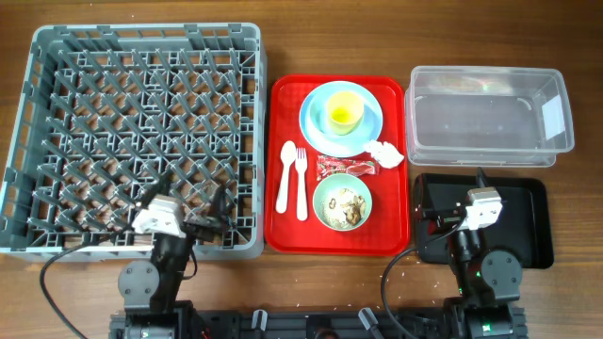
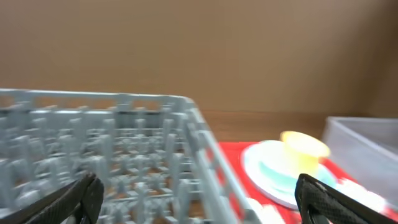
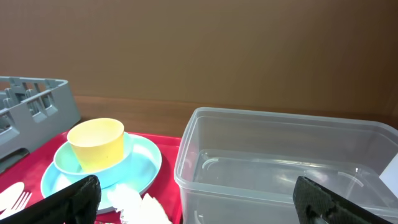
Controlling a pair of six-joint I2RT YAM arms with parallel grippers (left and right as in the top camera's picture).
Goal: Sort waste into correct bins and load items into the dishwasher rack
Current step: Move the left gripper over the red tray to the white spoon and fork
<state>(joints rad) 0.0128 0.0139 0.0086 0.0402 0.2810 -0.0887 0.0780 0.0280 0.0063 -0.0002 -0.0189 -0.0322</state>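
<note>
Red tray holds plate, cup, bowl of scraps; left pincer and right pincer gape empty.

rack: grey lattice, fills left half, blurred
cup: yellow, upright on light blue plate
tray: red, under plate
tub: clear, right edge
left gripper: jaws spread wide, empty

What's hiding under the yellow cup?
The yellow cup stands in a small pale bowl, which sits on the light blue plate on the red tray. The bowl's bottom beneath the cup is covered, so nothing there can be seen.
</note>
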